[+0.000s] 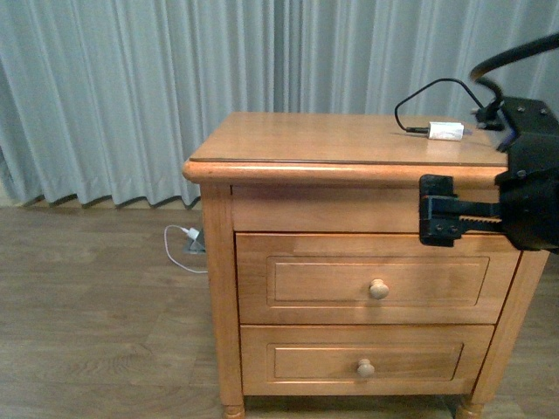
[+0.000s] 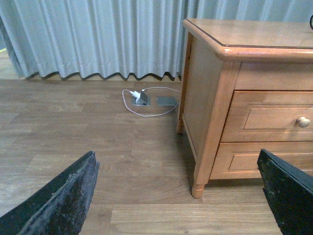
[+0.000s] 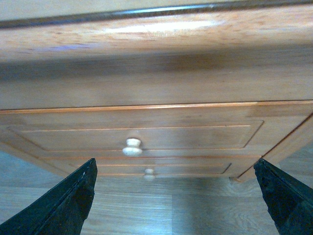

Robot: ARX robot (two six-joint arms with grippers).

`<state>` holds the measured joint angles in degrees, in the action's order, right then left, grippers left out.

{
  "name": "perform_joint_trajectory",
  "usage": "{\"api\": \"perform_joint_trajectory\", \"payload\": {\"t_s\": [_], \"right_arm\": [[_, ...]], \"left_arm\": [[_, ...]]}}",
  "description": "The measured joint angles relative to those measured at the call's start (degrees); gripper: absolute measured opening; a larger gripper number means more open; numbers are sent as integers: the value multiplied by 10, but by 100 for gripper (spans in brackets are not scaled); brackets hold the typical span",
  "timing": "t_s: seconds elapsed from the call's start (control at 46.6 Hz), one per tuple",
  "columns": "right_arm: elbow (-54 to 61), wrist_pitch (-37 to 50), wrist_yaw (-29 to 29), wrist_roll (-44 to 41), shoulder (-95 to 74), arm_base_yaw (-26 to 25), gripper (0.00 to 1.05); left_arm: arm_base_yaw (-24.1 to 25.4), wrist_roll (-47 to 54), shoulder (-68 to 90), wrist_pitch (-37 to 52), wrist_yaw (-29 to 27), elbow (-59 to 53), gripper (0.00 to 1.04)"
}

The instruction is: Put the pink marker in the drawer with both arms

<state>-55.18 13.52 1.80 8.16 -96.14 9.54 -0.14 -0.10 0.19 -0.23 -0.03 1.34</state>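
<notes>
The pink marker is not in any view. The drawer (image 1: 376,279) is the upper one of a honey-coloured wooden nightstand and it is closed, with one round knob (image 1: 378,289). My right gripper (image 1: 437,209) hovers open in front of the nightstand's top rail, above the drawer's right end. In the right wrist view the drawer (image 3: 142,134) and its knob (image 3: 132,146) lie ahead of the open gripper (image 3: 176,164), nothing between the fingers. My left gripper (image 2: 176,156) is open and empty, high over the floor to the left of the nightstand, with the drawer (image 2: 274,117) off to one side.
A white adapter (image 1: 445,131) with a black cable lies on the nightstand top (image 1: 332,140) at the back right. A lower drawer (image 1: 362,358) sits beneath. On the floor by the curtain is a metal outlet box (image 2: 142,97) with a white cable.
</notes>
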Motion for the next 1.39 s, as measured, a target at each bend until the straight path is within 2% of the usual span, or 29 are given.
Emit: {"api": "perform_joint_trajectory", "payload": {"t_s": [0.214,0.472,0.622,0.944,1.029,1.094,1.137,1.394], "right_arm": [[86,-67,-24,14,195,0,96],[181,-164,-23,38,419,13,96],[215,-219,0,48,526,30,96],[236,-231,22,57,578,31,96],[290,-106,91,7,600,36,84],[349,-13,94,-45,632,21,68],[372,0,86,-59,648,11,58],[440,10,49,-76,699,-27,15]], "left_arm": [[0,0,0,0,0,0,99],[0,0,0,0,0,0,99],[0,0,0,0,0,0,99],[0,0,0,0,0,0,99],[0,0,0,0,0,0,99],[0,0,0,0,0,0,99],[0,0,0,0,0,0,99],[0,0,0,0,0,0,99]]}}
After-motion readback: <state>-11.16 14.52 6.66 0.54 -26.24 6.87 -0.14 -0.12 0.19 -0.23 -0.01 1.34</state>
